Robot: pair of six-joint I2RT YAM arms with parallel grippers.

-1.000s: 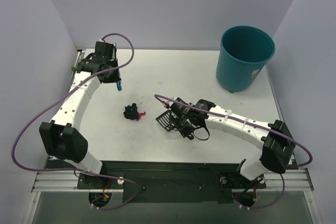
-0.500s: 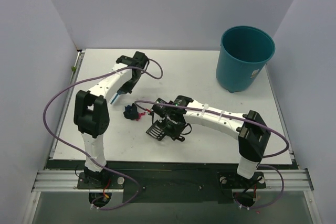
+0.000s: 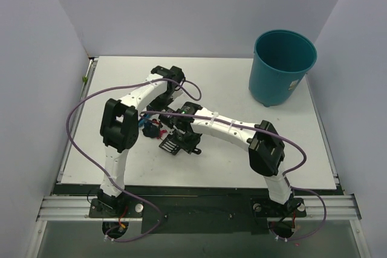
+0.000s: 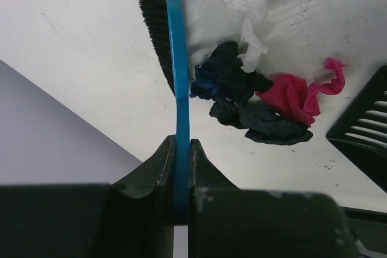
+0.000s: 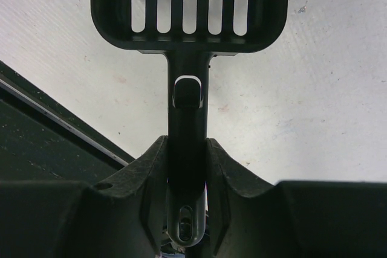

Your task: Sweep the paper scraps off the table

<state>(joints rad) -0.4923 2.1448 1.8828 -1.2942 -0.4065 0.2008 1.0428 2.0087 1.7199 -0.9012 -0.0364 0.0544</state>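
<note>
Left claw (image 4: 180, 149), clamped on the small blue plastic hand brush (image 4: 177, 58), should push the crumpled paper scraps (image 4: 242, 98), heaped on the white tabletop (image 4: 78, 40), into the black slotted scoop (image 5: 188, 4), which the right claw (image 5: 187, 149) grips by its handle.

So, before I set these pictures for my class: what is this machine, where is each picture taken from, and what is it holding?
It is two robot arms bolted at the near edge of a white table. One picture looks down from above; the other two come from a camera on each wrist. The left gripper is shut on a blue hand brush, its bristles beside a heap of paper scraps: white, dark, pink. The right gripper is shut on the handle of a black slotted scoop, close by the heap. A teal bin stands at the far right.
</note>
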